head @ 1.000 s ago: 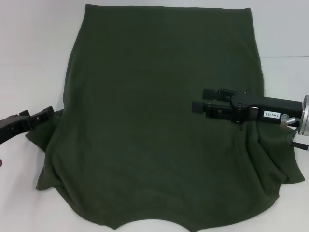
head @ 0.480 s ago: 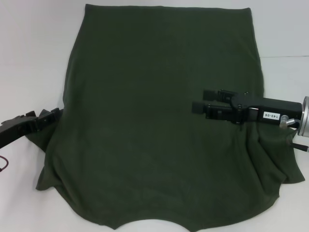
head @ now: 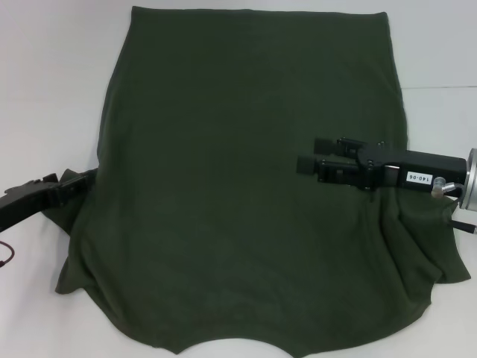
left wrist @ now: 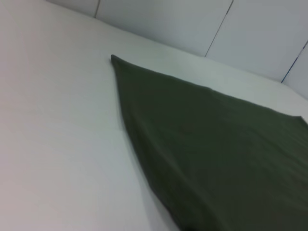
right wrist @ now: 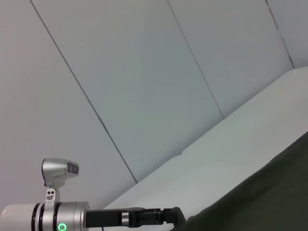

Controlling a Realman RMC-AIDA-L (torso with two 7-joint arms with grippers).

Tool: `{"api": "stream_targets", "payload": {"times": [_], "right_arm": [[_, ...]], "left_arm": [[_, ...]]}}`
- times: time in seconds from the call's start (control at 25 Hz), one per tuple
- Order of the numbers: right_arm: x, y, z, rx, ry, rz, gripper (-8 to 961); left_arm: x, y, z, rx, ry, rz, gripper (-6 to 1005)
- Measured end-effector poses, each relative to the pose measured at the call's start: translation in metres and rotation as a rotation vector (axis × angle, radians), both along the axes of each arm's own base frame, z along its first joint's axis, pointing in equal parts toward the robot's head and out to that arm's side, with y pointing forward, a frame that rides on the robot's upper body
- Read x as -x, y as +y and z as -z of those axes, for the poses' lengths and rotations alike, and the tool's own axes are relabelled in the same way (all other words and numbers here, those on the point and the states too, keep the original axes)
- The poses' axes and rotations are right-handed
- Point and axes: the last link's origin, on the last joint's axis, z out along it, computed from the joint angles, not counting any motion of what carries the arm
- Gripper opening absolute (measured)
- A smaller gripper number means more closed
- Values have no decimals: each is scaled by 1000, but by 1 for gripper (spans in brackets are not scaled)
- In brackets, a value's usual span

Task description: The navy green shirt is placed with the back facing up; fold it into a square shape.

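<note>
2 grippers: the right gripper (head: 307,154) hovers, fingers parted, over the navy green shirt (head: 246,186), while the left gripper (head: 83,177) has slid inward to its sleeve edge, fingers' spread unclear.

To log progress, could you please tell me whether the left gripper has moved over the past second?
Yes. The left gripper has slid rightward, reaching the shirt's left edge.

head overhead; wrists low, oblique

The left claw (head: 83,179) has slid toward the navy green shirt (head: 246,186), its tip now at the shirt's left edge.
</note>
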Motion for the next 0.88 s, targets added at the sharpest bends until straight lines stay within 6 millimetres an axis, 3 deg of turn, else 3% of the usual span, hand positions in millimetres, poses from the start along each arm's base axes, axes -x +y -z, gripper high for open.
{"api": "stream_targets", "payload": {"times": [0.2, 0.48, 0.88], "right_arm": [[0, 0, 0, 0, 0, 0, 882], [0, 0, 0, 1, 0, 1, 884], [-1, -1, 0, 0, 1, 3, 882]], "left_arm": [[5, 0, -1, -3, 24, -23, 884], [5, 0, -2, -4, 26, -23, 533], [4, 1, -3, -6, 28, -18, 161]]}}
